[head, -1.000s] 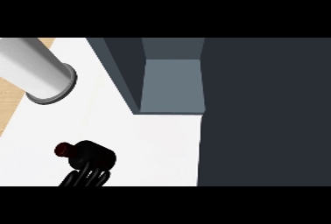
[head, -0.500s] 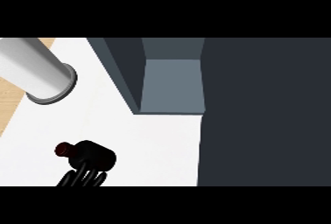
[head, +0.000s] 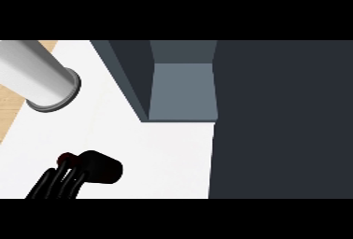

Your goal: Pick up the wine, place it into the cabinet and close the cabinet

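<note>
The left hand (head: 59,181), black fingers stretched out, is over the neck of the dark glass wine bottle (head: 96,165) low at the near left of the smooth white counter (head: 158,154). Pick-up looks underway; next comes lifting it right and far into the open slate-grey cabinet (head: 183,91). A matte grey cylinder (head: 38,79) stands far left.

Open white counter (head: 138,144) between dark wine bottle (head: 96,167) and cabinet (head: 183,88) mouth. Grey cylinder (head: 38,77) crowding the left. Dark door (head: 283,121), apparently, walling the right.
</note>
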`<state>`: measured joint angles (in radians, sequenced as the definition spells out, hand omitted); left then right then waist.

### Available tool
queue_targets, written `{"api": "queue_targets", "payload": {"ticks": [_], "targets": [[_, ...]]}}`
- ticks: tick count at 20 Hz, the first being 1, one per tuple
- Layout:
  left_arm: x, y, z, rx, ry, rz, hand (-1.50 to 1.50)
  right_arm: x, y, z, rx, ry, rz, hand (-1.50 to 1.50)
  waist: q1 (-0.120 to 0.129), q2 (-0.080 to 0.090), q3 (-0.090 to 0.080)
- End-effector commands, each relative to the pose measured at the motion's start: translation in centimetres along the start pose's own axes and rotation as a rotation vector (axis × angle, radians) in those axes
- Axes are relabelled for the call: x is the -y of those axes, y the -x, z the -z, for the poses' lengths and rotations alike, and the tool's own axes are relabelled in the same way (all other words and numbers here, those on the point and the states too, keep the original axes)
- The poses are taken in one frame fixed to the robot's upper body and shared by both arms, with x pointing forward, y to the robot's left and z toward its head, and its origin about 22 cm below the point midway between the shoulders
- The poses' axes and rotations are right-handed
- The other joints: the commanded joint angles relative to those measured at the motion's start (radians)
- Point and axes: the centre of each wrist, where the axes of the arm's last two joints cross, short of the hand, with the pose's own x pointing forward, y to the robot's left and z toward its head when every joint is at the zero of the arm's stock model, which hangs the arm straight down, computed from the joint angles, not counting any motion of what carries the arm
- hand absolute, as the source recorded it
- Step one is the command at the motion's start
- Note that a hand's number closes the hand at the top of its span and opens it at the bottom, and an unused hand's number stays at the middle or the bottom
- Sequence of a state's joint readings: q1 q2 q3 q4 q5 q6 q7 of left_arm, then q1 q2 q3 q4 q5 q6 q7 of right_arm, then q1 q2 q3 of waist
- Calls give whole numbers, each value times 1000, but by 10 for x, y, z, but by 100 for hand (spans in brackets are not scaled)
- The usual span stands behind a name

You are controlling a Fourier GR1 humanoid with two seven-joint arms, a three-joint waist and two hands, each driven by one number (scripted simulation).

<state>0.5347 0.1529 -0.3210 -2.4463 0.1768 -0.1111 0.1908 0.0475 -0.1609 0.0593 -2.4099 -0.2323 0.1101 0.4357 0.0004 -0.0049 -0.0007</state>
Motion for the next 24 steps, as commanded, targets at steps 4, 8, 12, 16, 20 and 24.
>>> {"api": "queue_targets", "payload": {"ticks": [4, 8, 12, 16, 20, 24], "targets": [[-16, -27, -1, 136, -21, -60, -150, -6, -32, -20, 38, -6, -9, -150, -7, 1, -1], [-30, -33, 4, 114, -36, -50, -150, -1, -25, -11, 53, -12, 9, -150, -10, 4, 0], [-40, -12, -5, 48, -58, -79, -150, -2, -33, -19, 48, 4, -1, -150, 0, -1, -1], [-54, -12, -4, 47, -49, -89, -150, -3, -32, -11, 39, -10, -2, -150, 5, 0, 0], [-87, 12, 6, -33, -48, -112, -150, -5, -30, -14, 32, -20, -2, -150, -4, 3, 0], [-100, 24, 21, -48, -56, -98, -150, -7, -37, -26, 45, -22, 3, -150, -13, 3, 1]]}}
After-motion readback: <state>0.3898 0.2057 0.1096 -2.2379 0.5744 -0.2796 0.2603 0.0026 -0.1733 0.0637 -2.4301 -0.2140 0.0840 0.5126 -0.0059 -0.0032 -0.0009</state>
